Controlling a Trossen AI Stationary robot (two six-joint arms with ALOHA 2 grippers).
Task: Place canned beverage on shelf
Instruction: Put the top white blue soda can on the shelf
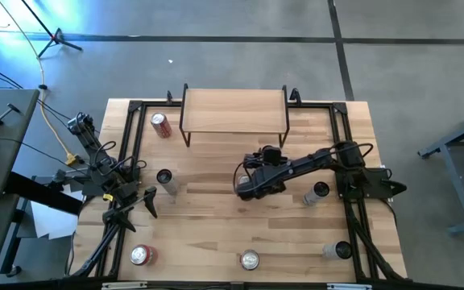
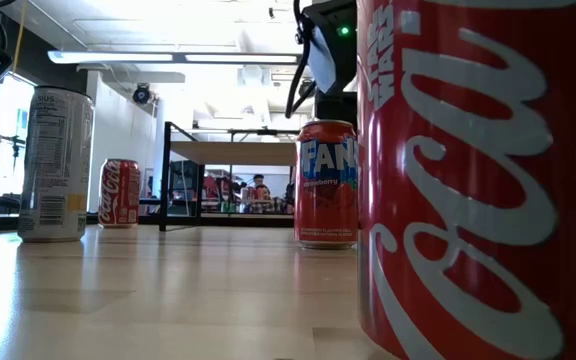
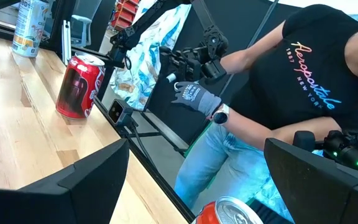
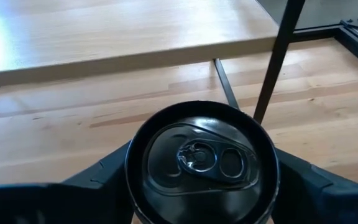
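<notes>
Pale wood planks make up the table (image 1: 216, 234), framed by black rails, with grey floor around it. At the left edge the left gripper (image 1: 135, 201) waits with its fingers spread wide and empty; a red can (image 1: 161, 125) lies beyond it and a dark-topped can (image 1: 164, 177) stands just to its right. The shelf (image 1: 234, 109) sits at the far middle, nothing on it. Just near of it, the right gripper (image 1: 243, 184) is closed on a black-topped can (image 4: 201, 157), fingers pressed against its sides. More cans stand to the right and along the near edge.
</notes>
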